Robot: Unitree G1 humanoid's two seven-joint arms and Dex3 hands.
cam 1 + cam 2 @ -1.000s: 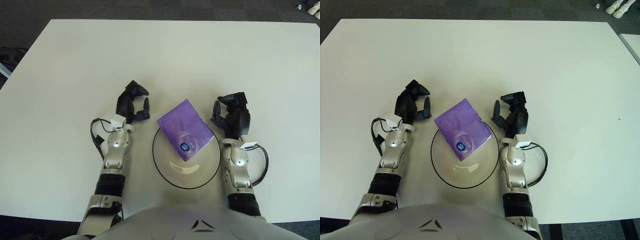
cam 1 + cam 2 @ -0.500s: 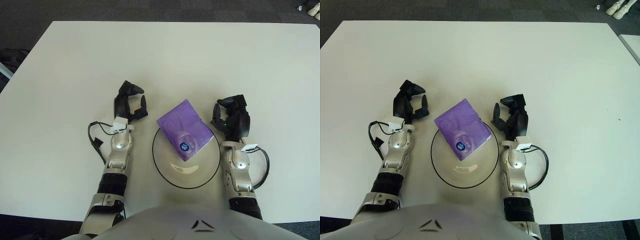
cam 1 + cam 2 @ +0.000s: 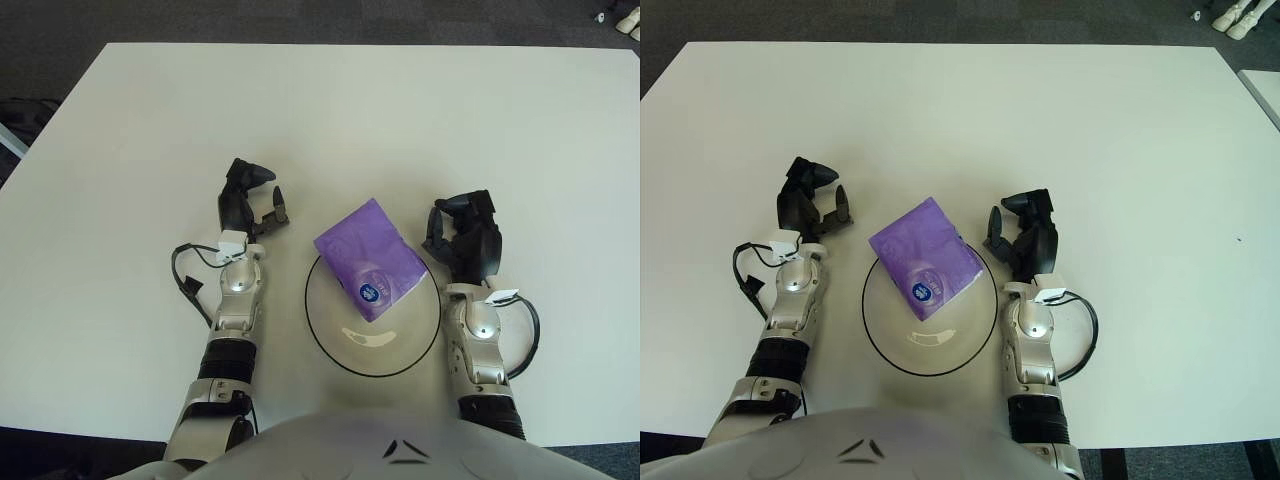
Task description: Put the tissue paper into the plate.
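- Since a second ago, our left hand (image 3: 247, 203) has drawn back leftward from the tissue paper (image 3: 371, 258); our right hand (image 3: 466, 237) has barely shifted.
- We see the purple pack lying across the far part of the plate (image 3: 398, 361), its far corner overhanging the rim onto the table (image 3: 330, 110).
- Both hands grasp nothing: the left's fingers are loosely spread, the right's half-curled and empty just beside the plate.
- We judge the placing done; withdrawing well means keeping both hands apart from pack and rim, so nothing tips it out.
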